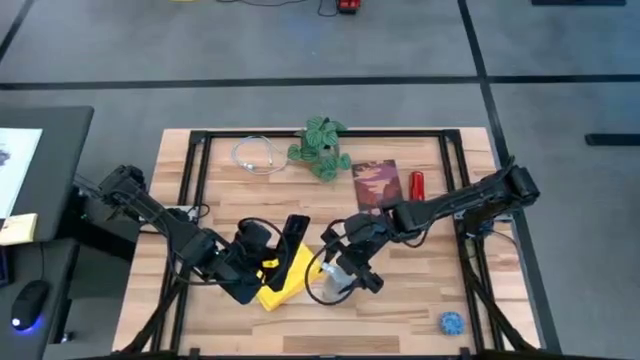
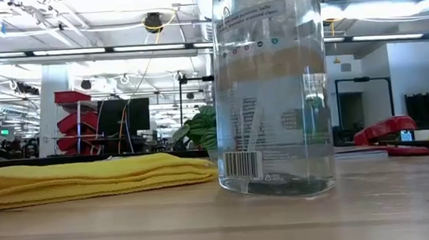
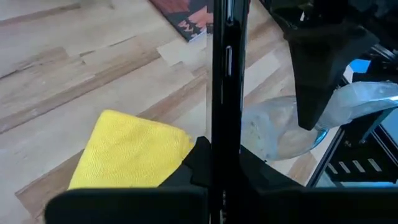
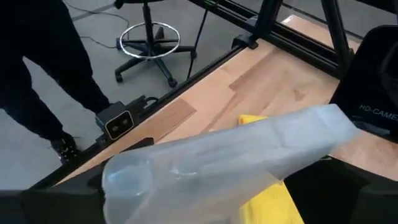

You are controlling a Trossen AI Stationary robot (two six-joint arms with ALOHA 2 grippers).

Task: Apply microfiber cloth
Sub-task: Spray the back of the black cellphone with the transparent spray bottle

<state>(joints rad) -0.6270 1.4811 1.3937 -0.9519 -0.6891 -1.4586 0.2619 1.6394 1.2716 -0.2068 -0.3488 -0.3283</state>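
The yellow microfiber cloth lies folded flat on the table near its front edge, also in the low view and the left wrist view. My left gripper is shut on a black phone just above the cloth's far side. My right gripper is shut on a clear plastic bottle that stands upright right of the cloth, its base at the tabletop. My left gripper pinches the phone's near end between its two fingers, which lie along the phone. The phone stands on edge and sticks out toward the table's far right, over the cloth; whether it touches the cloth I cannot tell. My right gripper holds the bottle's body between its fingers, which come from the table's far right, slanting down. One finger shows against the bottle's side. The bottle stands upright with its base on or just above the table.
At the back stand a green leafy plant, a coiled white cable, a dark red booklet and a red stapler. A small blue ball lies front right. A person's legs and a stool show beyond the table.
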